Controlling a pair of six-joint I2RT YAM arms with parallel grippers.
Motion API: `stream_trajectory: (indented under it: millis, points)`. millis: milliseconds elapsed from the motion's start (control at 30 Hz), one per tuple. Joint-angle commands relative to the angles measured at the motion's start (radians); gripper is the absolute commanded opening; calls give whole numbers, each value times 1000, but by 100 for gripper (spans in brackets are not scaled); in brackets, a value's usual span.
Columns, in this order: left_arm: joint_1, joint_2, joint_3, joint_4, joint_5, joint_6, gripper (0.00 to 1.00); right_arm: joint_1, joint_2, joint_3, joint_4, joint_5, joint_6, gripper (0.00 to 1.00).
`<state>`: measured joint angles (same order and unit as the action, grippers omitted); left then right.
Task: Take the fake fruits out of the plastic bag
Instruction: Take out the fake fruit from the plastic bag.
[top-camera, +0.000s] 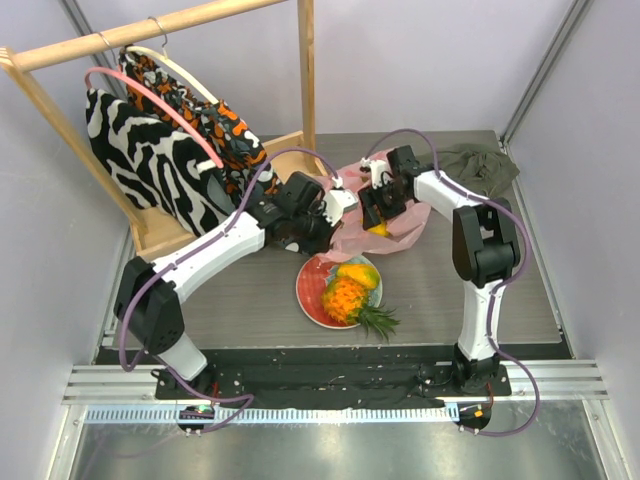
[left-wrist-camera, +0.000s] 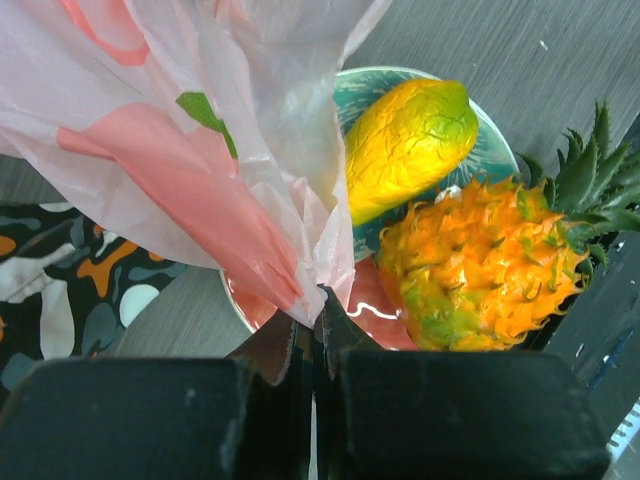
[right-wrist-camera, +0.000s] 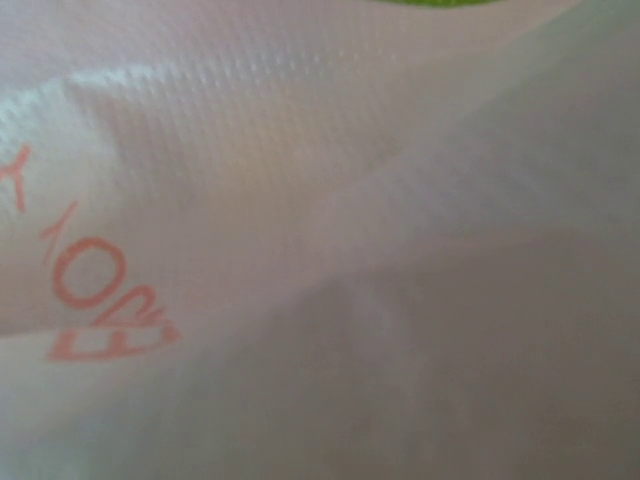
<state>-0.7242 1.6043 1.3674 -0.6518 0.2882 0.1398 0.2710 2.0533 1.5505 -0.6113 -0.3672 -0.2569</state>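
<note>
Top external view: a pink plastic bag (top-camera: 405, 238) lies crumpled in the middle of the bench (top-camera: 430, 300), just behind a round plate (top-camera: 308, 290). Two fake fruits rest on the plate, touching each other: an orange pineapple (top-camera: 345, 298) with a green crown and a yellow mango (top-camera: 358, 272). The left end effector (top-camera: 335, 198) meets the bag's left edge. The right end effector (top-camera: 378, 205) is pushed into the bag's mouth, beside a small yellow piece (top-camera: 378, 230); its fingers are apart. An olive cloth (top-camera: 485, 165) lies far right. A wooden rack (top-camera: 150, 35) hung with patterned garments (top-camera: 150, 165) stands far left.

Left wrist view: the left end effector (left-wrist-camera: 318, 305) is pinched together on a fold of the bag (left-wrist-camera: 200, 160), above the plate (left-wrist-camera: 370, 85), mango (left-wrist-camera: 405, 145) and pineapple (left-wrist-camera: 480, 265).

Right wrist view: translucent bag plastic (right-wrist-camera: 320, 200) with pink lettering fills the frame.
</note>
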Motion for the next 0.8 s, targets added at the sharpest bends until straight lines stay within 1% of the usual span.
stream_trajectory:
  millis: [0,133,200,267,400,433,467,533,567,633,667,700,733,767]
  points:
    - [3,20,70,24,16,3,0,8,5,39,9,83,-30,64]
    - [5,48,101,37,-3,4,0,-6,-90,45,-77,65,-106,59]
    - [3,60,111,53,-12,6,0,-12,-155,52,-152,57,-151,57]
    - [3,74,125,67,-18,4,0,-21,-194,56,-227,34,-182,56]
    - [3,100,150,84,-40,-5,0,-39,-257,22,-309,11,-243,56]
    - [3,106,159,83,-41,-5,0,-64,-259,22,-332,-10,-267,57]
    - [3,117,180,78,-43,-9,0,-76,-255,26,-384,-77,-275,57]
    - [3,147,209,67,-50,-12,0,-119,-248,42,-425,-168,-295,57]
    - [3,157,235,61,-50,-12,0,-160,-243,52,-471,-243,-303,57]
    - [3,184,255,61,-58,-14,0,-179,-258,57,-455,-204,-282,55]
    - [2,195,284,58,-63,-19,0,-196,-274,31,-393,-132,-251,53]
    - [2,222,303,54,-63,-22,0,-205,-292,8,-352,-93,-239,51]
    - [2,233,332,47,-72,-28,0,-210,-353,-28,-217,-34,-184,51]
    - [3,243,341,52,-73,-34,0,-210,-379,-102,-155,93,-173,52]
